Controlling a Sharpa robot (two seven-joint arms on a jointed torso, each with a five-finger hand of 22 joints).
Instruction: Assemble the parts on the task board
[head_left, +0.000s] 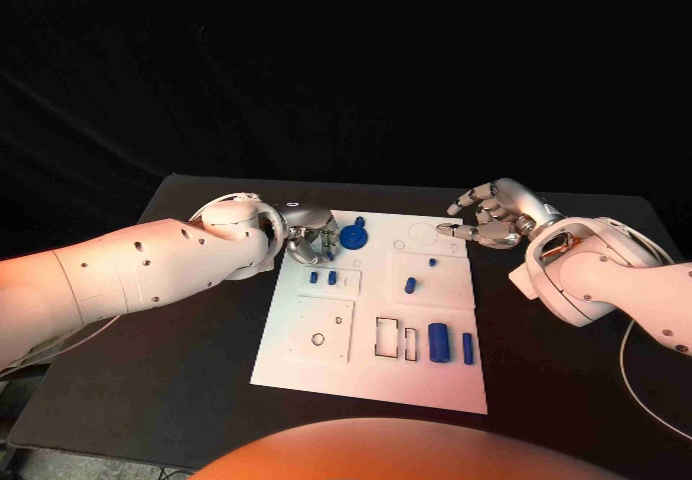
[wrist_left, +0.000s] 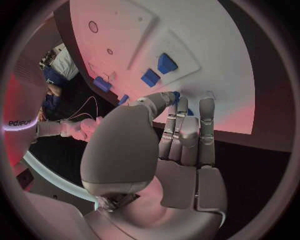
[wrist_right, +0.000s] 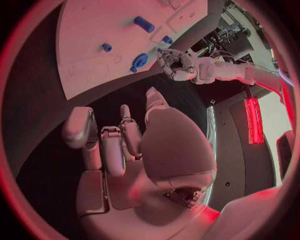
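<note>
The left hand (head_left: 306, 240) sits at the task board's (head_left: 368, 385) ten o'clock corner, fingers closed on a small blue peg (head_left: 353, 237), though how firmly cannot be told. A loose pinch could let the part twist or drop beside its seat. The right hand (head_left: 493, 217) hovers at two o'clock, fingers curled, holding nothing.

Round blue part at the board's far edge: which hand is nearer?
Left. The left hand is right beside the round blue part; the right hand hovers off the task board's far right corner.
</note>
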